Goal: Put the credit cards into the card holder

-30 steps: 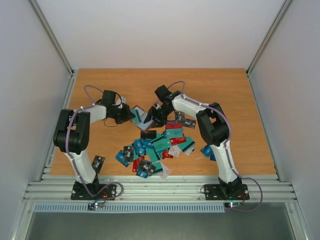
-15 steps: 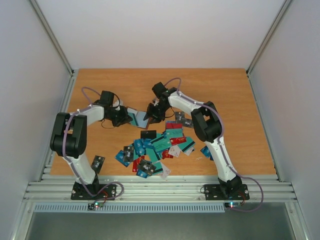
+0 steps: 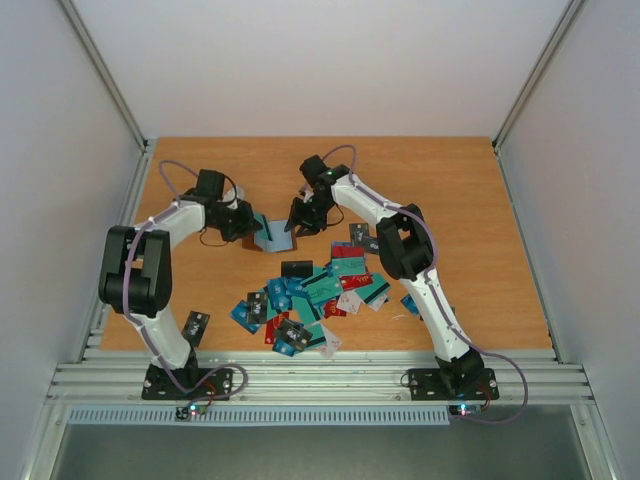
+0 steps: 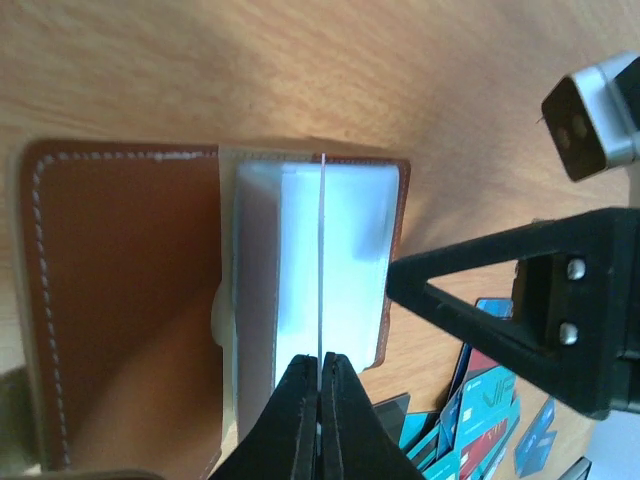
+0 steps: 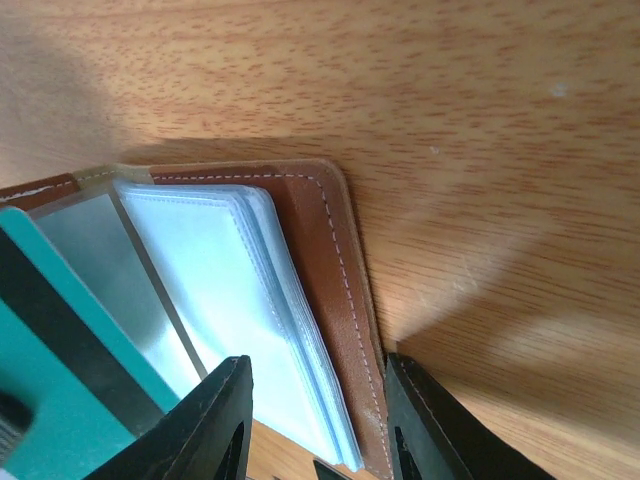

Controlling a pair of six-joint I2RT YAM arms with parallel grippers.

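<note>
The card holder [image 3: 270, 236] lies open behind the pile, brown leather [image 4: 120, 300] with clear sleeves [image 5: 200, 290]. My left gripper [image 4: 320, 368] is shut on a teal card, which I see edge-on as it stands over the holder. My right gripper [image 5: 315, 425] is open around the holder's right half, the brown cover [image 5: 335, 280] and the sleeve stack filling the gap between its fingers [image 5: 225, 420]. The same card, teal with a black stripe, shows at the lower left of the right wrist view. The credit cards [image 3: 310, 295] lie heaped nearer the arms.
A black card [image 3: 297, 268] lies just behind the heap. Loose cards sit at the right [image 3: 365, 238], by the right arm [image 3: 415, 303] and near the left base [image 3: 196, 325]. Side rails bound the wooden table [image 3: 480, 200].
Both grippers and the card holder have shifted left and toward the back of the table. The right jaws have narrowed around the holder's right half.
</note>
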